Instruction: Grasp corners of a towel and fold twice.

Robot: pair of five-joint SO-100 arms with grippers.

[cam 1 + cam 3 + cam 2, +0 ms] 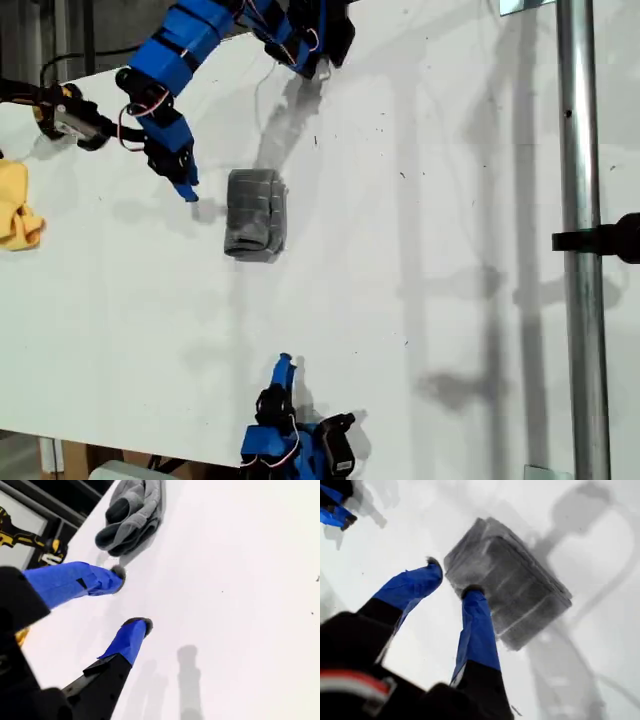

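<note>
The grey striped towel (256, 213) lies on the white table as a small, thick folded rectangle, and its corners are stacked in the layers where I cannot tell them apart. My first gripper (188, 188) hangs open just off the towel's edge on the exterior view's left. In the first wrist view the towel (515, 595) fills the area past my first gripper (454, 580), with nothing between the jaws. My second gripper (285, 362) stands open near the table's near edge, well short of the towel (132, 515). My second gripper (131, 600) holds nothing.
A yellow cloth (15, 210) lies at the exterior view's left edge. A yellow and black device (65, 112) sits at the table's far left corner in that view. A metal pole (580, 240) runs down the exterior view's right side.
</note>
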